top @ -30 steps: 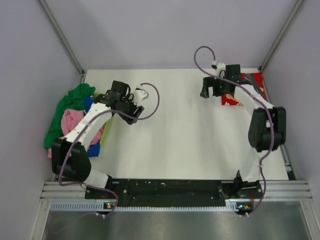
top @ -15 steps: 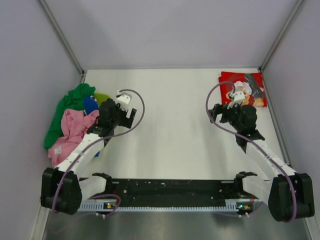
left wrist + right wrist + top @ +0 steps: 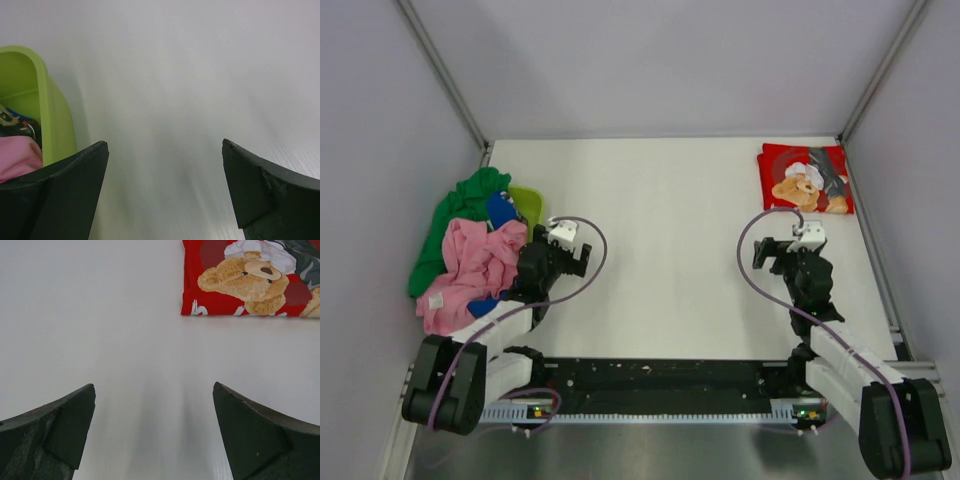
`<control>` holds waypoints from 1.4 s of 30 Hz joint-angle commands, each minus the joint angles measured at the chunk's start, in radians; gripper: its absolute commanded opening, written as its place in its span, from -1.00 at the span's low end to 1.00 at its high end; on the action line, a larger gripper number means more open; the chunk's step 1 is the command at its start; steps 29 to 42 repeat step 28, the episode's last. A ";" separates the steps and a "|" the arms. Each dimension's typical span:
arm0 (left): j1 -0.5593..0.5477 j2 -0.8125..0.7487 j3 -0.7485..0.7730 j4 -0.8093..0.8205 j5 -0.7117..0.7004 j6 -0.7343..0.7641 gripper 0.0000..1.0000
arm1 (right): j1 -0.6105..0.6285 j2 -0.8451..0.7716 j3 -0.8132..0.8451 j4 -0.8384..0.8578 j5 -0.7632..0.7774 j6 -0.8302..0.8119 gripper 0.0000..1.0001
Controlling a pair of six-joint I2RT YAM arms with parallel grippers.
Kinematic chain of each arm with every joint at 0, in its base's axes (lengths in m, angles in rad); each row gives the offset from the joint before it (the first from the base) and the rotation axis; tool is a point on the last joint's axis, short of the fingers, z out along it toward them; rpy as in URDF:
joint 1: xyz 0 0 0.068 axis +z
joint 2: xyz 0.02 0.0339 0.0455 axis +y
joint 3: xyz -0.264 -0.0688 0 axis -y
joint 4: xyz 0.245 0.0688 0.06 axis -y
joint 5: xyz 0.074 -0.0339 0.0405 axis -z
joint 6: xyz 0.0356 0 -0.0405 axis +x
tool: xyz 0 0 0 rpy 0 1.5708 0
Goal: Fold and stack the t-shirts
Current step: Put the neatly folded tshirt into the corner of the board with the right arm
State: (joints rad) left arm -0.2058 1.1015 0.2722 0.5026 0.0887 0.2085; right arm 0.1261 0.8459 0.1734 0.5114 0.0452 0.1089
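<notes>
Nothing here can be read. The red tee (image 3: pixel 192 270) has a bear print (image 3: pixel 245 282) with white marks (image 3: pixel 196 307) at its edge, too cut off to make out. A white patch (image 3: pixel 434 300) on the pink tee (image 3: pixel 470 262) is too small to read

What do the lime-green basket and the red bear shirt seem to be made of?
Lime-green basket: probably moulded plastic, smooth and slightly glossy, with a rigid rounded rim. Red bear shirt: soft cloth, matte, printed; it lies folded flat, weave too fine to see.

Red tee (image 3: pixel 805 178) folded; others (image 3: pixel 470 262) apparently heaped.
</notes>
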 commanded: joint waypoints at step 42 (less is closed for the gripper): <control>0.005 -0.002 0.028 0.105 -0.004 -0.004 0.95 | 0.000 0.042 -0.045 0.144 0.099 0.026 0.97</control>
